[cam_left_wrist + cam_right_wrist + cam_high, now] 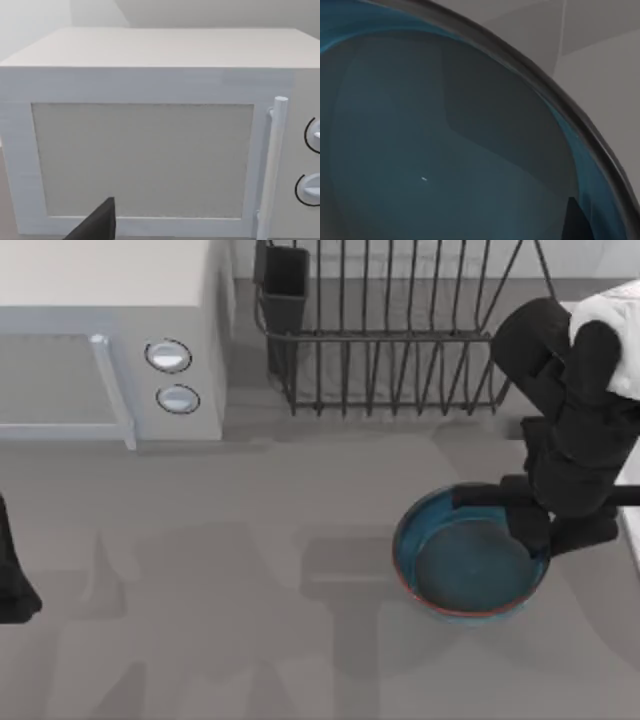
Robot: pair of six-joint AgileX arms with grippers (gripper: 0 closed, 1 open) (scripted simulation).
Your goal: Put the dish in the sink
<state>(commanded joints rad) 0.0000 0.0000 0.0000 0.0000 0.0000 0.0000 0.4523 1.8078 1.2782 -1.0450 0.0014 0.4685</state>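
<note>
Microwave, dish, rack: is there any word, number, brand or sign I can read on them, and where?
There is none to read.
The microwave has a plain door, and its two knobs carry no marks.
The dish is plain blue glaze, with the right gripper over its rim.
The wire rack bears no label.
The left gripper waits at the table's left edge.

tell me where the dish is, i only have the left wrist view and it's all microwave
Observer: The dish sits on the table, right of centre in the top view, in front of the black wire rack.
Operator: is the right arm anywhere near it
Observer: Yes, the right gripper is over the dish's right-hand rim, and its wrist view looks into the blue inside.
Operator: and the sink
Observer: A white strip at the top view's right edge, just beyond the dish, looks like the sink.
</note>
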